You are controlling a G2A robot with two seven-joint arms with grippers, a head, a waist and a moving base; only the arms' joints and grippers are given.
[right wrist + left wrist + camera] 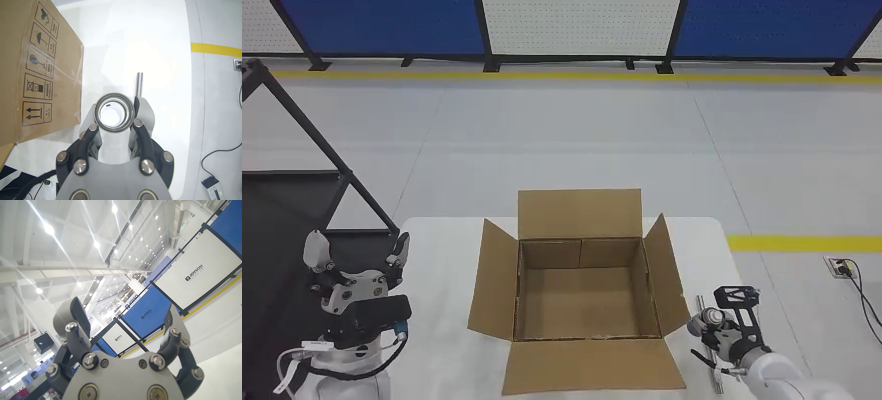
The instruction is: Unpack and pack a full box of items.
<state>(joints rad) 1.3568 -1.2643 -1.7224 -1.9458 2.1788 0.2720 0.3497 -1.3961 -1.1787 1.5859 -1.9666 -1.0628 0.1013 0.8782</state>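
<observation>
**STOCK NOTE: OPEN CARTON ON WHITE SURFACE, TWO TOOLS**

1. Brown corrugated cardboard box (580,252), at ctr of the white rectangular surface (442,240). All four flaps are folded out and the brown inner floor is on show. One side wall's outer face has printed handling symbols w/ clear tape across it (right wrist view).
2. Right tool (707,325), over the surface just beside the box's right flap. Clenched on a shiny steel ring (114,112), seen end-on, w/ one finger either side.
3. Thin silver metal rod (139,84), lying flat on the surface beyond the ring and apart from the box. Its near end is hidden behind a finger of the right tool.
4. Left tool (357,250), off the surface's left edge, well apart from the box. Released: fingers spread wide, nothing between the ribbed pads (81,315), aimed up at the ceiling.
5. Room:
   - pale grey floor (572,130) w/ yellow lines (802,243)
   - blue and white perforated partition panels (582,25) in black frames along the back
   - black tubular frame (312,130) at left
   - floor socket (839,267) w/ black cable at right
   - rows of round ceiling lights (48,228)
</observation>
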